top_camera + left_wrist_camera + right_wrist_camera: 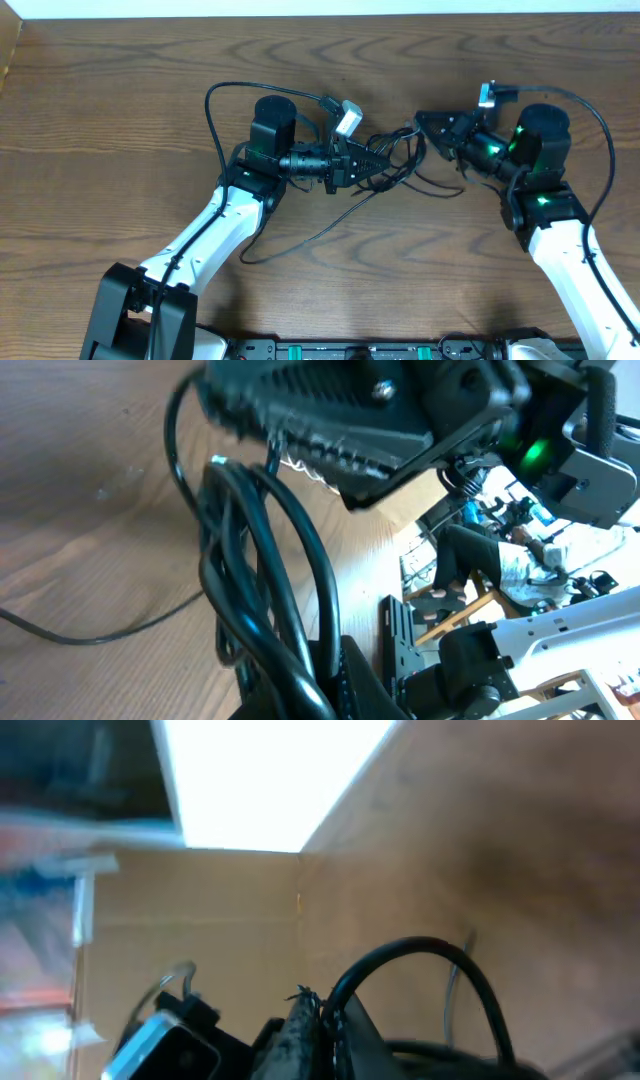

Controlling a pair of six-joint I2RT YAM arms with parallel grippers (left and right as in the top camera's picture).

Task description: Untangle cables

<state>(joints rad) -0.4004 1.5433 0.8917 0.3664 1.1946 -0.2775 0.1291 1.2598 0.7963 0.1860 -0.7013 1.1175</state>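
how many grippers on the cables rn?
At least 1: left gripper clamps the cables at their left end; right gripper is shut at their upper right end, but cannot tell if it holds a strand. Grip point partly hidden.

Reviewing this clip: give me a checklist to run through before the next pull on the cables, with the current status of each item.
1. Left gripper shut on the cables: ok.
2. Right gripper shut: ok.
3. Right gripper actually pinching a strand: cannot tell; a black cable loops out beside its tip.
4. Cables separated: not ok, a knot sits between the grippers.
5. Grippers apart, not touching: ok.
6. Loose strand on the table free of the left arm: cannot tell.
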